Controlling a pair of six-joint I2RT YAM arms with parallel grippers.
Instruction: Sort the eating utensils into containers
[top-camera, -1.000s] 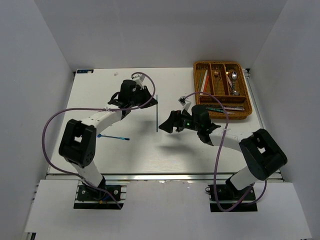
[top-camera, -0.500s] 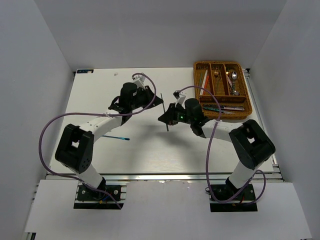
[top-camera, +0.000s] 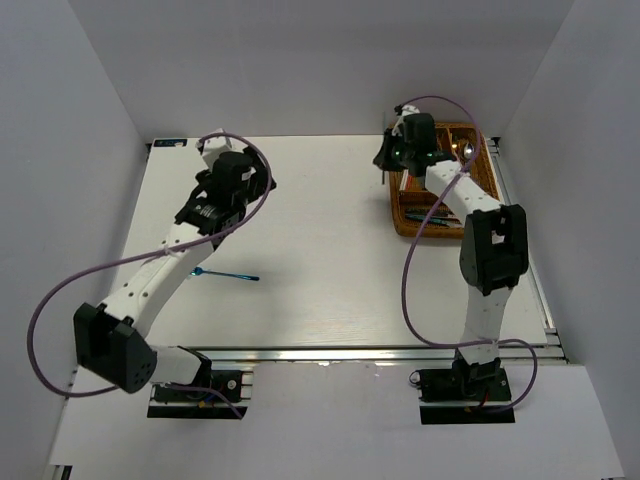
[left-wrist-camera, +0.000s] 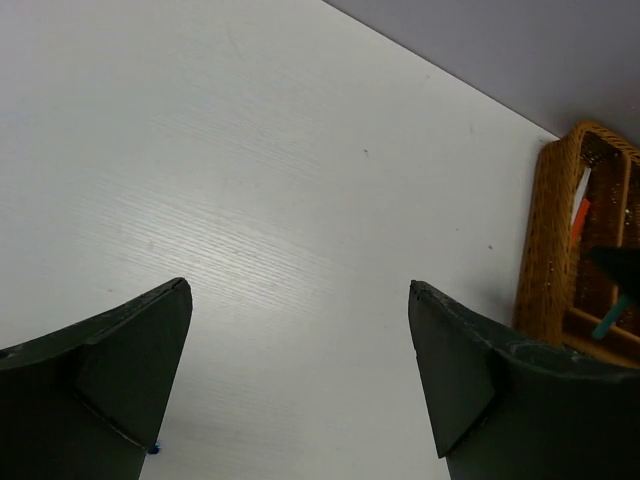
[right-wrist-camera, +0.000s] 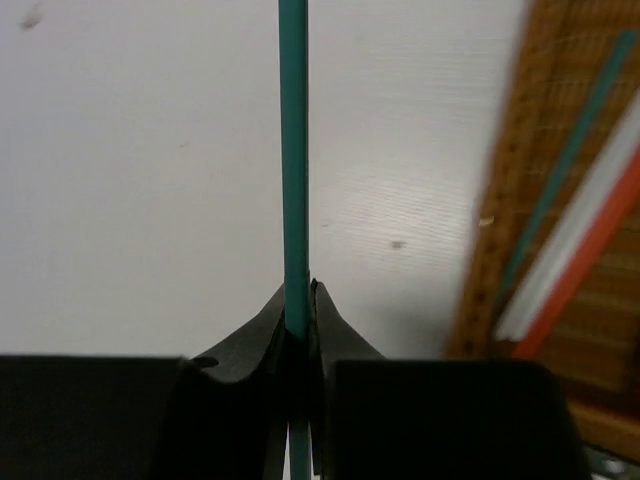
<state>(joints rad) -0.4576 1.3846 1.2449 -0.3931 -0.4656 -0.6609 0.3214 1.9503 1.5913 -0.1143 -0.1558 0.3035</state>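
One teal chopstick (right-wrist-camera: 293, 150): pinched in the right gripper (right-wrist-camera: 300, 295), jaws narrowed tight on its shaft, long axis running straight ahead from them. Position: over the counter (right-wrist-camera: 120, 150), just beside the outer wall of the wicker tray (right-wrist-camera: 540, 150), which lies to the jaws' right in the wrist view.

Three pieces in the nearest long slot: a teal stick (right-wrist-camera: 567, 160), a white stick (right-wrist-camera: 580, 213) and a red stick (right-wrist-camera: 590, 239), all slanted somewhat against the held one. Judgement: the coming move calls for a short shift rightward over the wall and a slight turn to bring the shaft parallel with the slot.

One left gripper (left-wrist-camera: 300, 285): jaws wide, nothing between them, over the counter well apart from the tray.

One blue utensil (top-camera: 228, 275): flat on the counter, nearer the left arm; kind too small to tell.
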